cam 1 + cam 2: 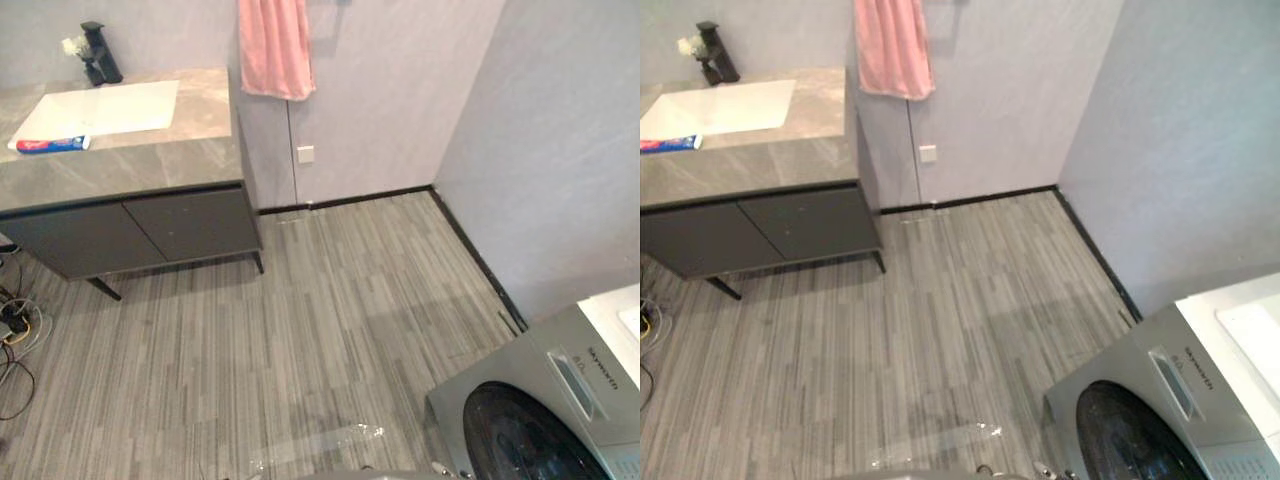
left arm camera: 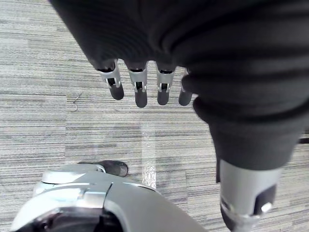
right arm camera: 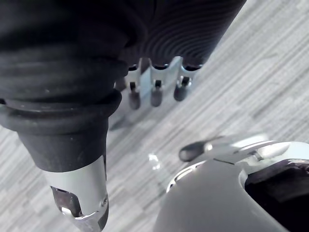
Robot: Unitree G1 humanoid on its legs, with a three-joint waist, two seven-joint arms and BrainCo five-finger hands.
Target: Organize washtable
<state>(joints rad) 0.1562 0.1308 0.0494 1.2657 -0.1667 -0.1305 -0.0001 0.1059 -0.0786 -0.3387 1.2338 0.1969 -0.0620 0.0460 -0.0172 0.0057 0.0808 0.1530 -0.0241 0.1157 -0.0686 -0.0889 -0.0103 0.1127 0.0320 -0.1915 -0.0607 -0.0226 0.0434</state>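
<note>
Floor (image 1: 330,330) first: we stand on it with the washing machine (image 1: 540,400) just beside us on the right and the washtable surface (image 1: 150,155) well apart, ahead-left. Toothpaste tube (image 1: 50,145) lies just beside the basin (image 1: 100,108). Left hand (image 2: 140,89) and right hand (image 3: 156,92) hang loose-fingered, holding nothing. Risks: reaching from here falls short; turning could clip the machine.

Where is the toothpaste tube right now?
In the left eye view, the toothpaste tube lies at the far left on the washtable, by the front edge of the white basin.
</note>
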